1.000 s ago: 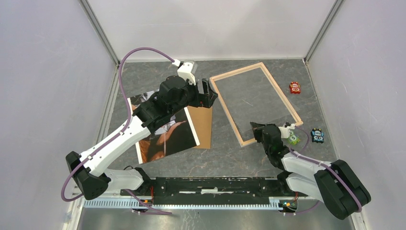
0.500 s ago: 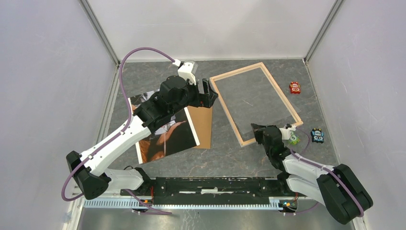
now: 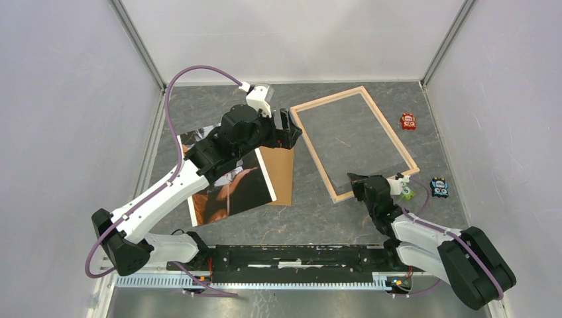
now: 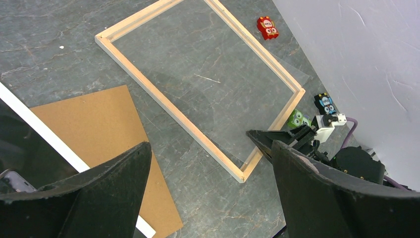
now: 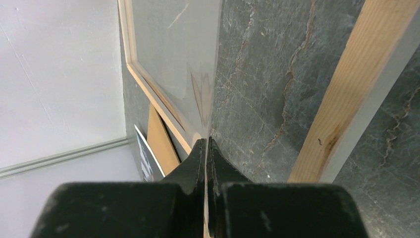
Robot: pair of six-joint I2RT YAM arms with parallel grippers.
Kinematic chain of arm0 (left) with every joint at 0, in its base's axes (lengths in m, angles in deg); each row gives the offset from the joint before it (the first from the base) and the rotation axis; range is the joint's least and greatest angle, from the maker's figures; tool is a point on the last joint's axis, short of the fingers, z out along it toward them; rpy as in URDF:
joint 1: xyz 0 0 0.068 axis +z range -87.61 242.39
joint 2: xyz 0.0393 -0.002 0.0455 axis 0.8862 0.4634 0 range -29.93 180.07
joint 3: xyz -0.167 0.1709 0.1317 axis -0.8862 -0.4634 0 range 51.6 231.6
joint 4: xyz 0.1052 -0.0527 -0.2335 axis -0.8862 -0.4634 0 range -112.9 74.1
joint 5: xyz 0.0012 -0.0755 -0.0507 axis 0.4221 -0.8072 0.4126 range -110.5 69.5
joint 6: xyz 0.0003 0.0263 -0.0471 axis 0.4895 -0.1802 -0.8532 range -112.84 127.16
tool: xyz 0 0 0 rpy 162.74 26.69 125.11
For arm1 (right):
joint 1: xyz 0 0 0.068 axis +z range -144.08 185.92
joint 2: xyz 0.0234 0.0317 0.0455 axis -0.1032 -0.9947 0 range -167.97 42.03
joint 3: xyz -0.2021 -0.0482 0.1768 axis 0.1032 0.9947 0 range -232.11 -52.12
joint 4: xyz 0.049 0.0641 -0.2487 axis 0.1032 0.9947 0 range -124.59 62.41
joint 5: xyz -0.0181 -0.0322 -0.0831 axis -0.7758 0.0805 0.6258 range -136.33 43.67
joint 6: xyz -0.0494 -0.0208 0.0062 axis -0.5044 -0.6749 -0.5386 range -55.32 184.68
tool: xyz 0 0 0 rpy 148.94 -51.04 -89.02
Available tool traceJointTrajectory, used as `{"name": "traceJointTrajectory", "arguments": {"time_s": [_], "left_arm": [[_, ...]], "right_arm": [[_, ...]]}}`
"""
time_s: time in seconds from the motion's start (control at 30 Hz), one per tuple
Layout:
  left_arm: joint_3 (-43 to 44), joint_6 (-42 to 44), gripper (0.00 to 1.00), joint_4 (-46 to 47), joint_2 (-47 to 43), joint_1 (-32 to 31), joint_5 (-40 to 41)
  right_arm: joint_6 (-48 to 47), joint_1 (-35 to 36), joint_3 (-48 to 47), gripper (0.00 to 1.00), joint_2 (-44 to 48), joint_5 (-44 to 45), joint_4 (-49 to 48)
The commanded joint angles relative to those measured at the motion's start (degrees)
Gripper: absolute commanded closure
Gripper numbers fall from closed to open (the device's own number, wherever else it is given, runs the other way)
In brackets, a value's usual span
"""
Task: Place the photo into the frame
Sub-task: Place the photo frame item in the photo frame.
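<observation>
1. Looking down from the top camera, I saw the frame (image 3: 313, 154) lying flat on the dark marbled table (image 3: 318, 225), far right of centre and turned at an angle.
2. A clear pane (image 4: 296, 75) lay across the frame, skewed so that it poked out past the right rail but stopped short of the near corner.
3. My right gripper (image 5: 205, 141) sat low at that near corner. Its fingers were pressed together, and the pane's thin edge ran straight into the seam between them, so I read it as pinching the pane.
4. My left gripper (image 3: 289, 128) hung above the frame's far left corner with the fingers spread wide and nothing between them.
5. The photo (image 3: 232, 195) lay face up to the left of the frame, outside it and partly hidden under the left arm.
6. A brown backing board (image 3: 281, 175) peeked out from under the photo's right edge, just beside the frame's left rail.
7. A red toy (image 3: 408, 121) sat past the frame's right rail, with a blue toy (image 3: 439, 187) and a green toy (image 3: 405, 193) close to the right wrist.
</observation>
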Motion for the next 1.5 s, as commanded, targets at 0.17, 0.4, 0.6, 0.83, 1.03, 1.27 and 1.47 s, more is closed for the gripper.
{"name": "traceJointTrajectory", "arguments": {"time_s": [0.17,0.4,0.6,0.83,1.03,1.27,1.47], "left_arm": [[-0.04,2.62,0.04,2.56,0.04,0.07,-0.52],[-0.08,2.58,0.03,2.52,0.21,0.08,-0.61],[-0.11,2.54,0.04,2.53,0.22,0.06,-0.56],[-0.16,2.45,0.04,2.53,0.39,0.07,-0.82],[-0.16,2.36,0.04,2.54,0.47,0.08,-0.85],[-0.1,2.3,0.04,2.54,0.56,0.08,-0.94],[-0.16,2.27,0.04,2.56,0.59,0.08,-1.11]], "right_arm": [[0.12,0.39,1.5,1.0,0.09,-0.41,-1.31],[0.3,0.39,1.69,1.0,0.74,-0.22,-0.52],[0.54,0.4,1.87,1.0,0.5,-0.5,-0.61],[1.19,0.42,2.13,1.0,0.45,-0.89,-0.3],[1.39,0.49,2.18,1.0,0.43,-1.1,0.06],[1.83,0.48,2.48,1.0,0.44,-0.94,0.36],[1.88,0.48,2.57,1.0,0.61,-0.86,0.65]]}}
